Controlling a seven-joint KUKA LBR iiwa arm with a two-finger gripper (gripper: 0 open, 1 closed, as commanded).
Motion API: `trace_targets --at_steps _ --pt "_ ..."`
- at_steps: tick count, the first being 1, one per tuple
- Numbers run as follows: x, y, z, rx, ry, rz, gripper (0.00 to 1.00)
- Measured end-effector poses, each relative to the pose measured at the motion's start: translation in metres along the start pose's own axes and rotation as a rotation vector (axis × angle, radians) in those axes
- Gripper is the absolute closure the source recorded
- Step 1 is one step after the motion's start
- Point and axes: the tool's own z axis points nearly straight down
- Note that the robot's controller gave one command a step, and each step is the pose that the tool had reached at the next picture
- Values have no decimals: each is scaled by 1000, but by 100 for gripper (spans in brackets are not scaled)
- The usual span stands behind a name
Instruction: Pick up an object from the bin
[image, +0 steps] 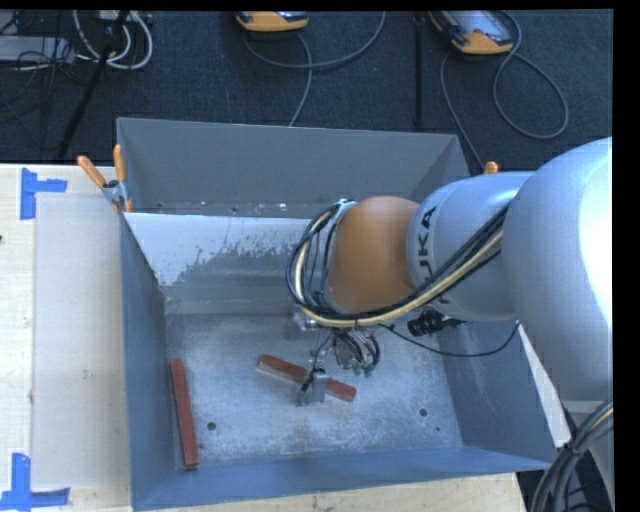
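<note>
The gripper (314, 387) was seen low over the floor of the grey bin (250, 170), at the middle of a short reddish-brown bar (278, 368) that lay flat and slantwise near the centre of the floor. It was set right at the bar, touching it or very nearly so. Whether it was open or closed on the bar could not be told, as its grey tip was merged with the bar from above and partly hidden below the orange wrist cover (370, 255). A second, longer reddish-brown bar (183, 413) was laid along the left side of the floor, well apart from the gripper.

The step in hand was judged to be the grasp of the short bar. To be done well, the bar should be taken across its narrow width and near its middle, so that neither end would droop when raised. The closing should be made squarely to the long edges; taken askew, the bar could be turned or squeezed out. As the bar was thin and flat on the metal, the gripper would need to be brought fully down before closing. The lift should then be made straight up, clear of the sloping walls.
</note>
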Motion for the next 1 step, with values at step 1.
trace_targets --at_steps 1 --pt "-1 2 0 -3 -2 -1 100"
